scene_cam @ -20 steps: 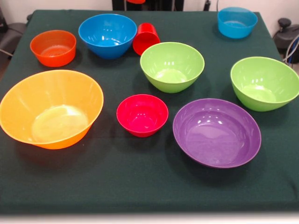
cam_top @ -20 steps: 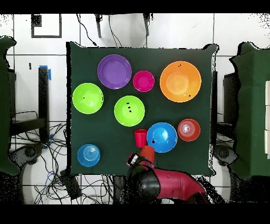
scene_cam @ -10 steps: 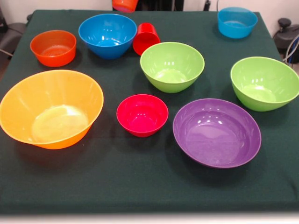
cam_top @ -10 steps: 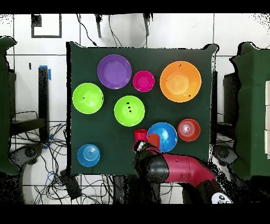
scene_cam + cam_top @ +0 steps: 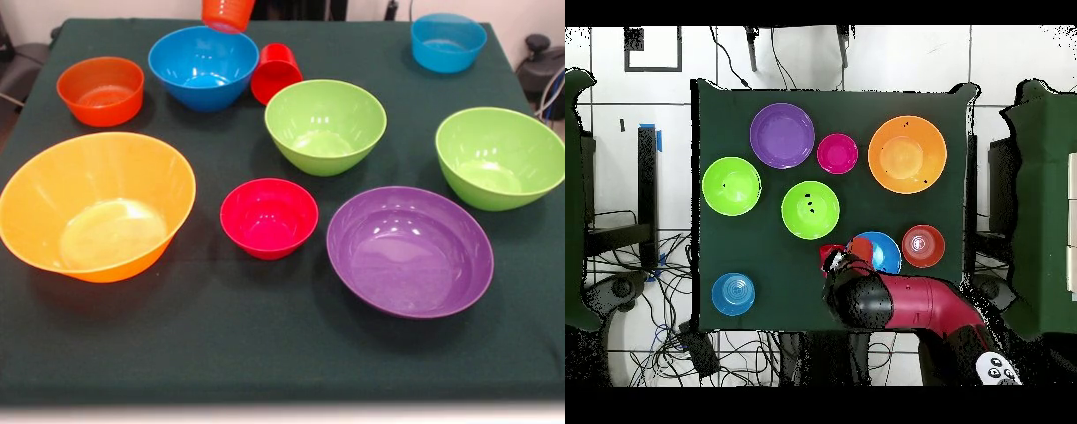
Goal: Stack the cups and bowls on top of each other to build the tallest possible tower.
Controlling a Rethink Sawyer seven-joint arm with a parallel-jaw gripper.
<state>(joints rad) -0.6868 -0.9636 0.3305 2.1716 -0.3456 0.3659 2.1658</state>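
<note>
The end effector (image 5: 848,262) carries the orange cup (image 5: 227,14) aloft, a blue bowl (image 5: 204,66) directly beneath it.

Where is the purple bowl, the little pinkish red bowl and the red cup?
purple bowl (image 5: 410,261), front view, inside bottom.
small crimson bowl (image 5: 268,221), front view, inside bottom.
red cup (image 5: 275,75), front view, outer side wall.

Bright, even light from above. Soft white glare spots sit inside the purple bowl (image 5: 410,251) and both lime green bowls (image 5: 325,125); only faint shadows fall on the bench (image 5: 265,336). The front view is slightly soft.
</note>
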